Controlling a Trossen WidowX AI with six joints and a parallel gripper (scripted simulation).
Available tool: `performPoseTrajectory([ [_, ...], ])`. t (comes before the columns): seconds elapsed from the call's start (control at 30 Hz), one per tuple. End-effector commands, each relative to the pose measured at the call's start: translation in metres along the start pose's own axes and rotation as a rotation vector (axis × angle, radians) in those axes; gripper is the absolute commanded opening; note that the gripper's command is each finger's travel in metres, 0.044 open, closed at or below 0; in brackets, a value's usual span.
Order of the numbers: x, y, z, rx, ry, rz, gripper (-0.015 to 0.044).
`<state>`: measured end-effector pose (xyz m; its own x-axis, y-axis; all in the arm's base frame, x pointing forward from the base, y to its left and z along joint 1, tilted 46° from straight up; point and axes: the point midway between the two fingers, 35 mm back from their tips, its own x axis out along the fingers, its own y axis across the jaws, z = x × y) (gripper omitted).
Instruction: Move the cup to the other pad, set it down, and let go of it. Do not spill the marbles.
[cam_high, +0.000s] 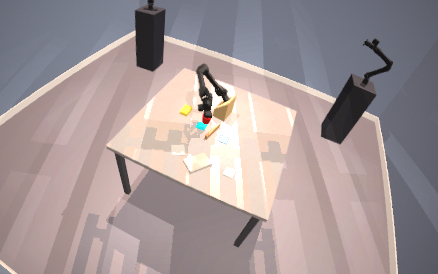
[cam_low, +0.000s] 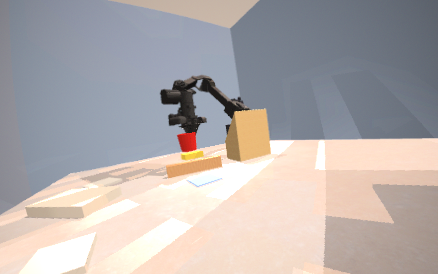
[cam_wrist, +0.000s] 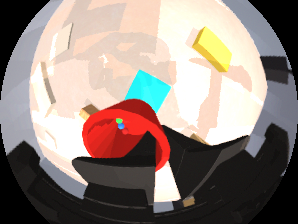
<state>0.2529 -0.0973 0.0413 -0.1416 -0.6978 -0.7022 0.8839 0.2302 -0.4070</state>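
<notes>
The red cup (cam_high: 206, 119) (cam_low: 187, 142) (cam_wrist: 142, 111) is upright or nearly so, held above the table. My gripper (cam_high: 207, 114) (cam_low: 190, 131) (cam_wrist: 157, 128) is shut on its wall, with one finger inside the rim. A green marble (cam_wrist: 119, 120), a blue marble (cam_wrist: 121, 126) and a red marble (cam_wrist: 125, 131) lie inside the cup. The cyan pad (cam_high: 201, 126) (cam_wrist: 148, 89) lies close by the cup, which covers part of it in the wrist view. The pale blue pad (cam_high: 223, 138) (cam_low: 206, 179) lies beyond the orange bar, with nothing on it.
The orange bar (cam_high: 212, 131) (cam_low: 195, 166) lies between the pads. A tan wedge block (cam_high: 225, 108) (cam_low: 252, 134) stands beside the arm. A yellow block (cam_high: 185, 110) (cam_low: 192, 155) (cam_wrist: 212, 49) lies past the cyan pad. A pale flat block (cam_high: 197, 163) (cam_low: 75, 202) lies toward the table edge.
</notes>
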Motion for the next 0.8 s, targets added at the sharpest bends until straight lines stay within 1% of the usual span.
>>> performPoseTrajectory([
  [0.0,0.000,-0.006,0.007,-0.006,-0.005,-0.002,0.0000],
  [0.37,-0.001,-0.024,0.023,-0.006,-0.007,-0.004,0.0000],
  [0.77,0.012,-0.023,0.024,-0.006,-0.006,-0.004,0.0000],
])
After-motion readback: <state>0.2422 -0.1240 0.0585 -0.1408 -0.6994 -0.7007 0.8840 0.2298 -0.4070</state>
